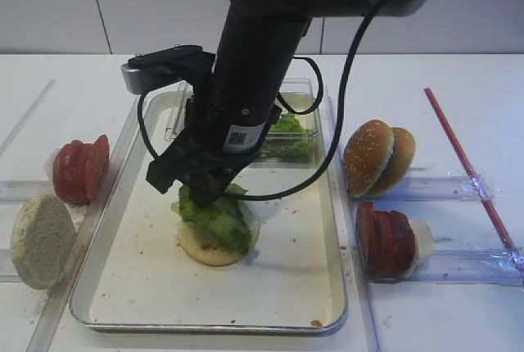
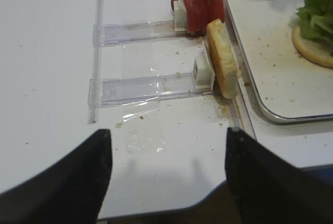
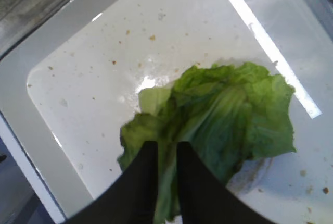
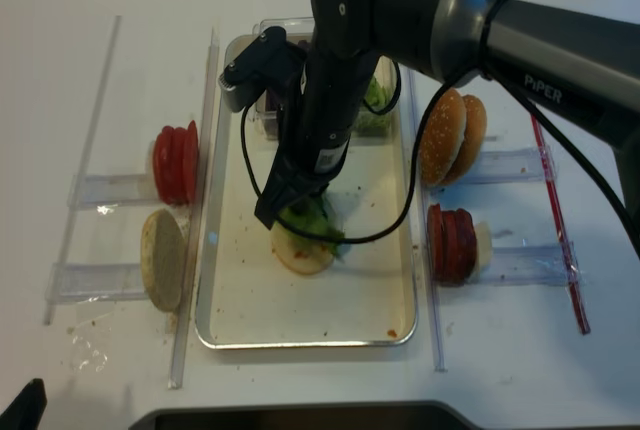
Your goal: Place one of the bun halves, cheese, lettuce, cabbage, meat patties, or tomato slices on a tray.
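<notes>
A green lettuce leaf (image 1: 214, 214) lies on a bun half (image 1: 211, 247) in the middle of the metal tray (image 1: 286, 286). My right gripper (image 1: 201, 192) reaches down from above onto it. In the right wrist view its two black fingers (image 3: 143, 174) stand close together, opening to let go of the lettuce (image 3: 229, 120), and the leaf spreads out over the tray floor (image 3: 104, 78). My left gripper (image 2: 167, 135) hangs partly open over the bare table near its front edge, holding nothing, left of the tray corner (image 2: 281, 114).
On clear racks left of the tray stand tomato slices (image 1: 80, 170) and a bun half (image 1: 41, 239). On the right are bun tops (image 1: 378, 158) and dark red slices (image 1: 385, 241). A clear box of lettuce (image 1: 291, 135) sits at the tray's back. A red stick (image 1: 471, 172) lies far right.
</notes>
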You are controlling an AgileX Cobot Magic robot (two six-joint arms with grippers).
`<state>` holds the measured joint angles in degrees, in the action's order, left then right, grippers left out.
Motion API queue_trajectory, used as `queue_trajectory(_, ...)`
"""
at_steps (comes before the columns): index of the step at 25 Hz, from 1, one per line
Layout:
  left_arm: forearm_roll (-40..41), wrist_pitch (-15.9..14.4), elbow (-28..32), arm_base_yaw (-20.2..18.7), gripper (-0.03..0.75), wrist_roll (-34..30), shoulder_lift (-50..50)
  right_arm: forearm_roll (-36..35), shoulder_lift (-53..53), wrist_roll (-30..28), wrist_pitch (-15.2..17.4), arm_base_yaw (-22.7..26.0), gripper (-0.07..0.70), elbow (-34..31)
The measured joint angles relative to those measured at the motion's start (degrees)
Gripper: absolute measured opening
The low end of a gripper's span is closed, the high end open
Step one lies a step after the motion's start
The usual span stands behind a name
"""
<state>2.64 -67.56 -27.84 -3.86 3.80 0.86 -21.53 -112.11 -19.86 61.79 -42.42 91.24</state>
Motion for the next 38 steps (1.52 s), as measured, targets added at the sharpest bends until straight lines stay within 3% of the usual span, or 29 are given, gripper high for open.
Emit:
queue_trajectory(5,0.0,0.0,0.0,0.0,0.428,0.0,0.0,-2.0,-0.1,-0.2,0.0,0.0,0.287,0.0)
queue_trajectory(8,0.0,0.0,0.0,0.0,0.428,0.0,0.0,-2.0,-0.1,-0.2,0.0,0.0,0.347,0.0)
queue_trajectory(16,0.0,0.0,0.0,0.0,0.428,0.0,0.0,-2.0,-0.1,0.4,0.8,0.0,0.364,0.0)
queue_trajectory(24,0.0,0.0,0.0,0.0,0.428,0.0,0.0,2.6,-0.1,4.5,8.2,0.0,0.365,8.2)
queue_trajectory(29,0.0,0.0,0.0,0.0,0.428,0.0,0.0,4.4,0.1,5.2,8.5,0.0,0.367,12.8)
queue_trajectory(34,0.0,0.0,0.0,0.0,0.428,0.0,0.0,5.7,1.7,5.4,9.1,0.2,0.369,13.2)
queue_trajectory(38,0.0,0.0,0.0,0.0,0.428,0.0,0.0,8.0,3.3,7.2,9.3,1.8,0.435,13.2)
